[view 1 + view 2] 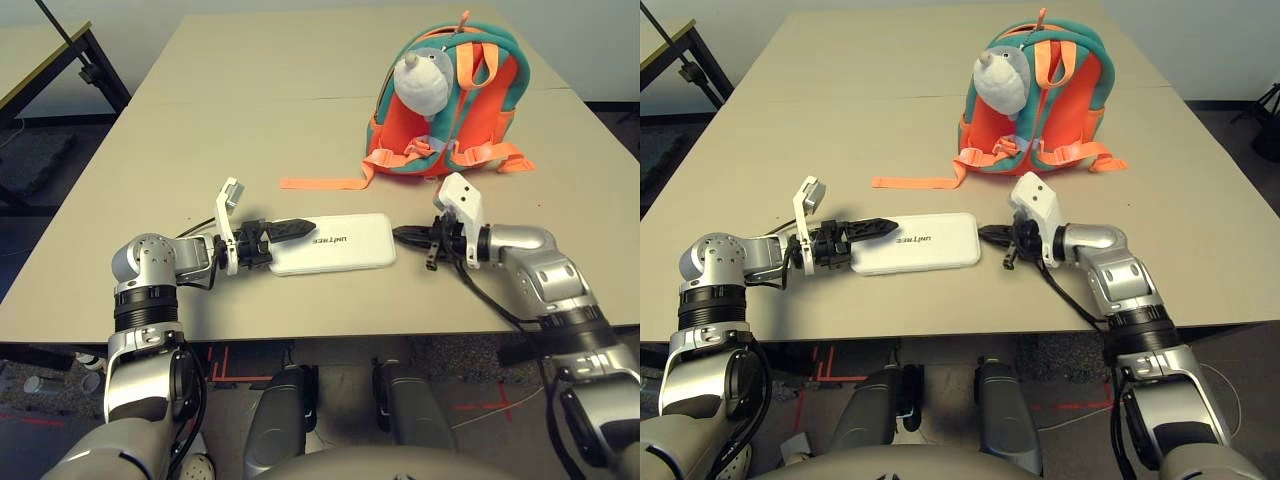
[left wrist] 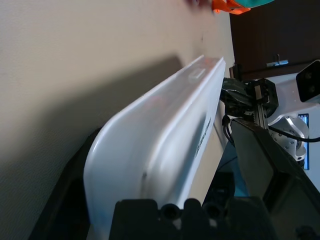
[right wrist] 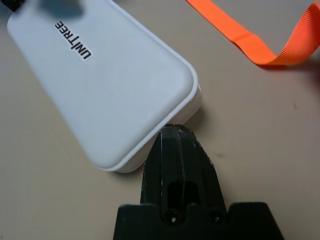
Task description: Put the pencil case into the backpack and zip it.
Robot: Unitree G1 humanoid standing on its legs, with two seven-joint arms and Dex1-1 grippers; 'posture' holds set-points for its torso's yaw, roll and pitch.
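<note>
Clearly the pick-up step was in hand: the pencil case [image 1: 335, 254] lay flat on the table [image 1: 250, 120] between the two arms, well short of the backpack [image 1: 445, 100] standing farther back. The left gripper [image 1: 285, 232] had its jaws spread wide around the case's left end, one finger over the top, not visibly clamping. The right gripper [image 3: 175, 137], jaws pressed together, had its tip at the case's right end. Next, I judged, the left jaws needed to close firmly before lifting. A loose orange strap [image 1: 320, 183] trailed across the table behind the case, and the plush toy [image 1: 422, 80] hung over the backpack's front; no opening was visible.
</note>
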